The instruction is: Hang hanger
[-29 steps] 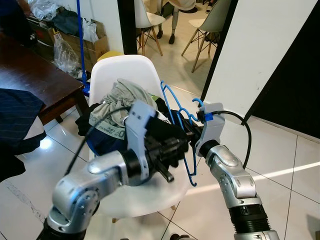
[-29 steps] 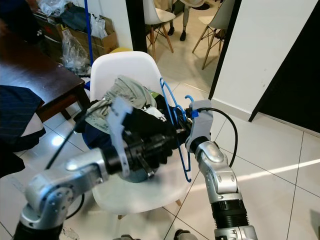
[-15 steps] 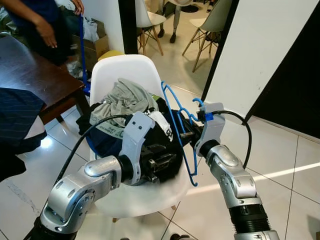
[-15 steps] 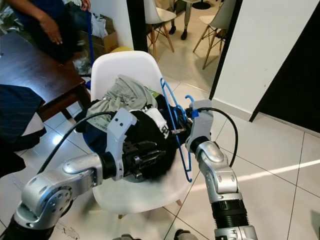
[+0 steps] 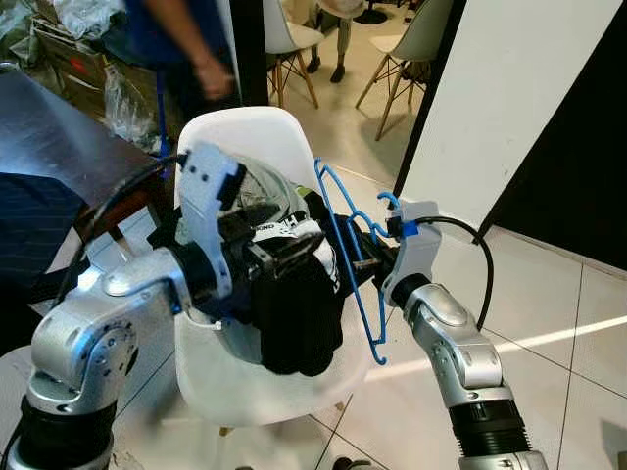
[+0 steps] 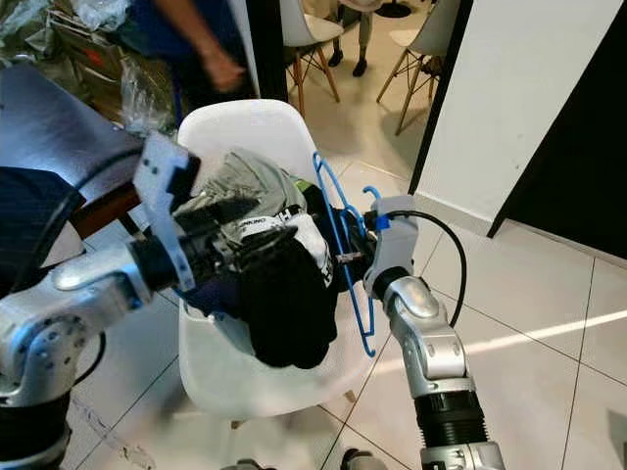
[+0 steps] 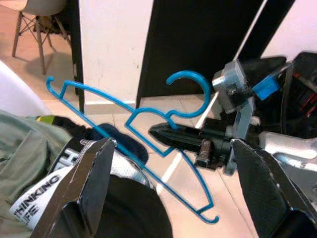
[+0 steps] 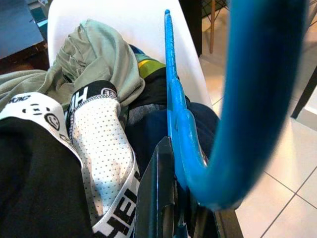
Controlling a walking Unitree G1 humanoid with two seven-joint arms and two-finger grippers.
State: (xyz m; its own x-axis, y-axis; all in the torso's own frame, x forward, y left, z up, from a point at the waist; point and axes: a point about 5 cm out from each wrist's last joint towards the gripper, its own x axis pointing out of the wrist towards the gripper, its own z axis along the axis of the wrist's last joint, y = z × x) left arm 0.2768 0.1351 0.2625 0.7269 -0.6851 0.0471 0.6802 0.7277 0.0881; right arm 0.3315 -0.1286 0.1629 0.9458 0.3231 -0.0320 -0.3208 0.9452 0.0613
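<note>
Black shorts [image 5: 299,313] lie on the pile near the open, empty left gripper [image 5: 284,257] beside the hanger [image 5: 348,259], pinched by the right gripper [image 5: 364,262] over the chair [image 5: 245,137]. Grasp a garment first.

Daylight fills the room evenly; the pale floor tiles [image 5: 549,294] carry a bright slanting streak of reflected light near the lower right of the head views, and the white wall panel [image 5: 509,88] is close to washed out; the dark table [image 5: 59,127] shows a bluish sheen of glare on its top; shadows under the white chair [image 6: 245,127] are soft. The head views are fairly sharp in the middle, though the person's hand [image 5: 214,76] is smeared by motion blur. In the right wrist view the blue hanger [image 8: 257,99] is very near and out of focus, its edges soft; the left wrist view is mildly soft, with blurred fingers [image 7: 91,183].
</note>
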